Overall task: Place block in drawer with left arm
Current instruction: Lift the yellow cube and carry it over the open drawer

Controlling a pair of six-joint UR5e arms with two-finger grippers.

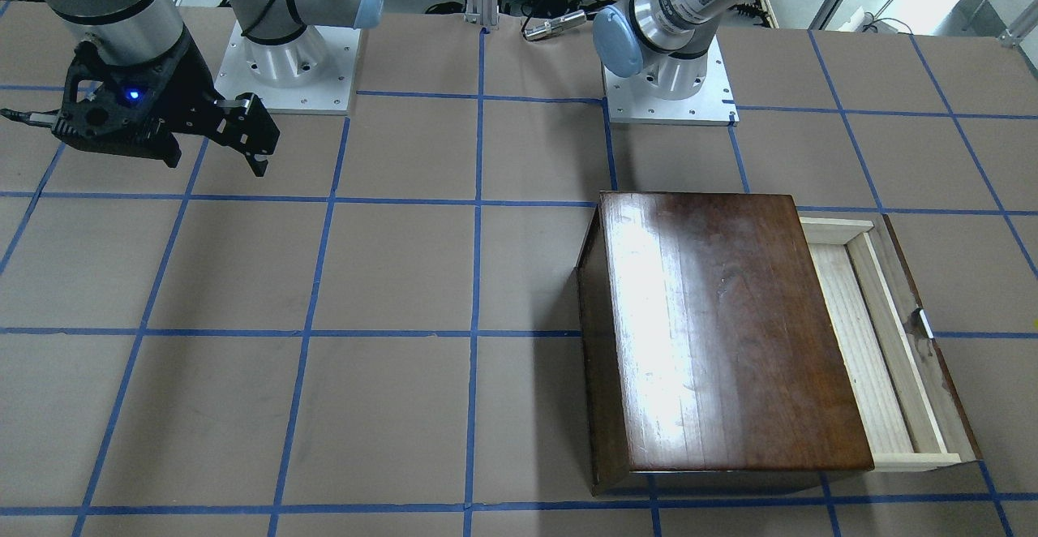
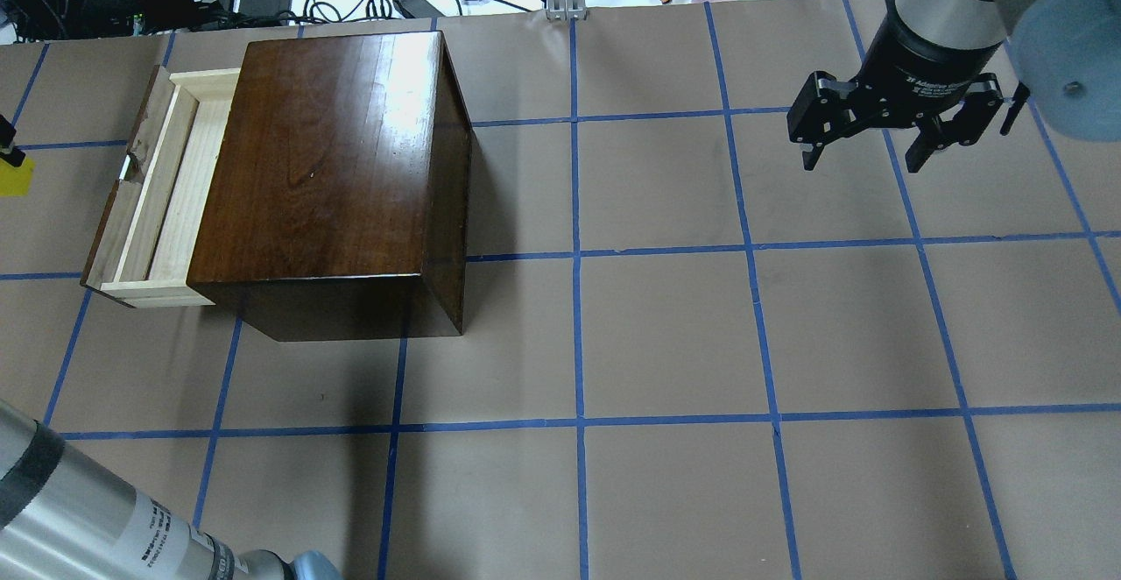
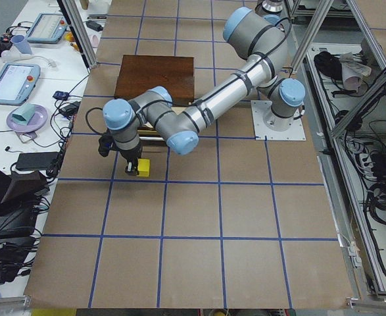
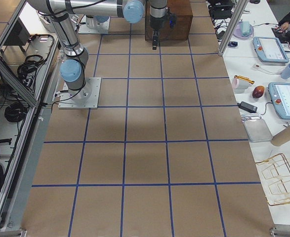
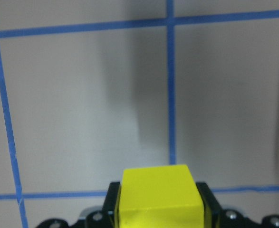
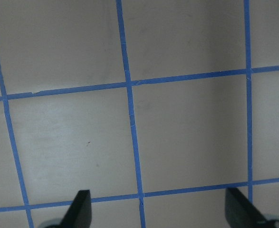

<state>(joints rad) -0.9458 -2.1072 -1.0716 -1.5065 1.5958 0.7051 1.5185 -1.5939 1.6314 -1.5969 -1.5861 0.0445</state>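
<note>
Yellow block (image 5: 157, 190) in left end effector (image 5: 158, 205), near open drawer (image 2: 194, 190)

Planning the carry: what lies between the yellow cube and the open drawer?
Only bare brown table, crossed by blue tape, between the small yellow cube and the pale-wood drawer, in the overhead view.

A brown table (image 4: 145, 163) is marked into squares by blue tape (image 2: 666, 420) and edged by aluminium posts (image 4: 231, 24). Along 1 side runs a white bench (image 4: 270, 74) with 2 tablets (image 4: 285, 101), a purple plate (image 3: 27, 118) and what may be a metal tray (image 4: 257, 129). On the other side, coiled cables (image 3: 377, 197) lie beyond the frame.
</note>
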